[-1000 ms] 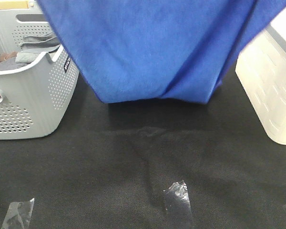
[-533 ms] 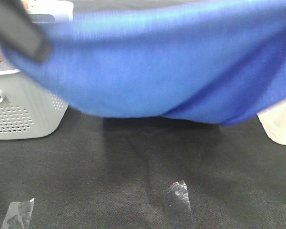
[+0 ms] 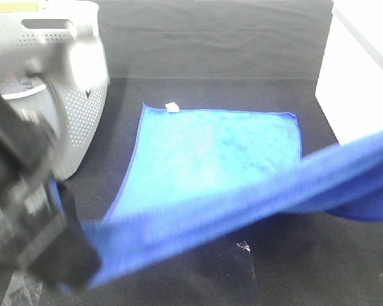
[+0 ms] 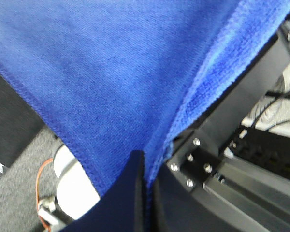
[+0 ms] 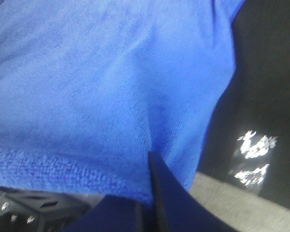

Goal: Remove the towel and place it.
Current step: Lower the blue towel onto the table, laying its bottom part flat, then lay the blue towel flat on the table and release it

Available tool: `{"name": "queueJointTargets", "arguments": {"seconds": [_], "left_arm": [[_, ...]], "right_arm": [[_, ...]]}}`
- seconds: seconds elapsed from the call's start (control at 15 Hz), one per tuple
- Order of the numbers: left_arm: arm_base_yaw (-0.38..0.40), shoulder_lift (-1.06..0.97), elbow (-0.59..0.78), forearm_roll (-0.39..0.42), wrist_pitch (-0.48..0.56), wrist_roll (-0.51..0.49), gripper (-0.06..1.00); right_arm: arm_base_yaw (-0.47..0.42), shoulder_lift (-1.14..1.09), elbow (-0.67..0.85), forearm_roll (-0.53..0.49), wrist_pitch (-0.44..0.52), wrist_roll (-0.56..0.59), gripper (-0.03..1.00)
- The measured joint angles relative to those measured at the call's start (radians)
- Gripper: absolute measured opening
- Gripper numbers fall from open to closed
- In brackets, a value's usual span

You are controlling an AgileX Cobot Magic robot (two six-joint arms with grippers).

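Note:
The royal-blue towel (image 3: pixel 210 153) lies with its far half flat on the black table, its white tag (image 3: pixel 172 107) at the far left corner. Its near edge is lifted and stretched as a blurred band from lower left to the right edge. My left gripper (image 3: pixel 73 255), black and blurred, is shut on the band's left end. The left wrist view shows the left gripper (image 4: pixel 144 186) pinching the towel's (image 4: pixel 111 72) stitched edge. The right gripper (image 5: pixel 150 193) is shut on the towel (image 5: pixel 101 87) in the right wrist view. It is outside the exterior high view.
A grey perforated basket (image 3: pixel 83 89) with cloths inside stands at the back left. A white bin (image 3: pixel 357 76) stands at the back right. Clear tape pieces (image 3: pixel 239 261) stick to the black table cover (image 3: pixel 210 51) near the front.
The towel hung high before the camera; now its far half is spread flat on the table. The held near edge has come down and toward the front. The left arm entered at lower left.

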Motion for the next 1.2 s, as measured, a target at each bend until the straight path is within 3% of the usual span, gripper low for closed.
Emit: {"name": "queueJointTargets", "arguments": {"seconds": [0.2, 0.4, 0.6, 0.93, 1.2], "left_arm": [[-0.03, 0.038, 0.014, -0.007, 0.001, 0.0, 0.0], [-0.032, 0.07, 0.048, -0.01, 0.067, 0.013, 0.0], [-0.032, 0.07, 0.124, -0.063, 0.069, 0.015, 0.0], [-0.032, 0.187, 0.142, -0.083, 0.062, 0.076, 0.0], [-0.032, 0.329, 0.141, -0.085, 0.025, 0.129, 0.0]], "right_arm": [[0.0, -0.006, 0.076, 0.048, -0.002, 0.009, 0.03], [0.0, -0.006, 0.191, 0.097, -0.003, 0.019, 0.03], [0.0, -0.006, 0.285, 0.151, -0.003, 0.022, 0.03], [0.0, 0.013, 0.362, 0.13, -0.002, 0.019, 0.03], [0.0, 0.151, 0.364, 0.119, -0.003, -0.018, 0.03]]}}
